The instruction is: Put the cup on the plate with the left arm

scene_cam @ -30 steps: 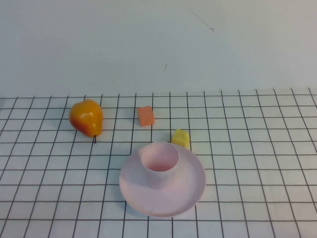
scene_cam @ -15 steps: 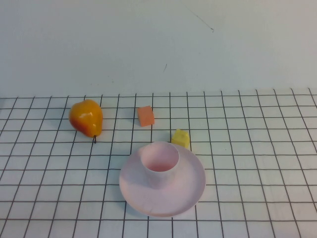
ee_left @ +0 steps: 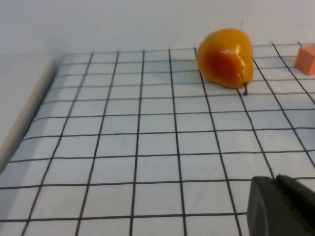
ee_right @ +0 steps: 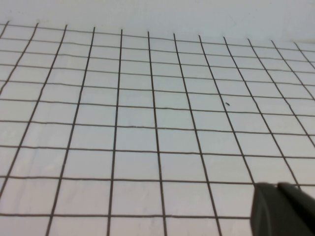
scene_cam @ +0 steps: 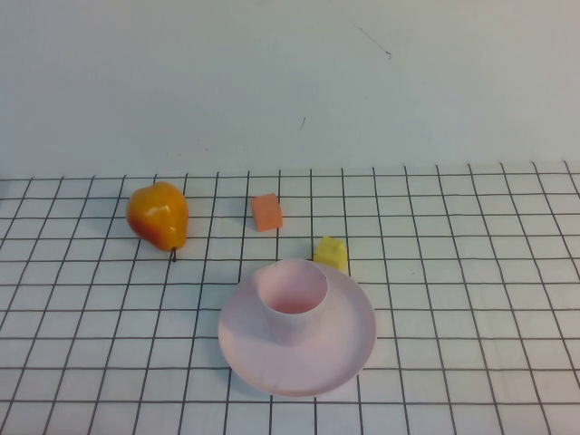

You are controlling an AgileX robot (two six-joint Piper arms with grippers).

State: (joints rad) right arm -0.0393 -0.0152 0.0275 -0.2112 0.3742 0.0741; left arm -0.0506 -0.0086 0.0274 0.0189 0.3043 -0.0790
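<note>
The pale pink cup (scene_cam: 294,302) stands upright on the round pale pink plate (scene_cam: 344,358) in the high view, a little left of the plate's middle. Neither arm shows in the high view. My left gripper (ee_left: 274,179) shows only in the left wrist view, shut and empty, low over the gridded table, with the pear beyond it. My right gripper (ee_right: 276,187) shows only in the right wrist view, shut and empty over bare grid. The cup and plate are out of both wrist views.
An orange-yellow pear (scene_cam: 159,215) lies at the back left and also shows in the left wrist view (ee_left: 226,57). An orange cube (scene_cam: 266,211) sits behind the plate and shows in the left wrist view (ee_left: 306,59). A yellow block (scene_cam: 332,253) touches the plate's far rim. The table's left edge (ee_left: 24,118) is close.
</note>
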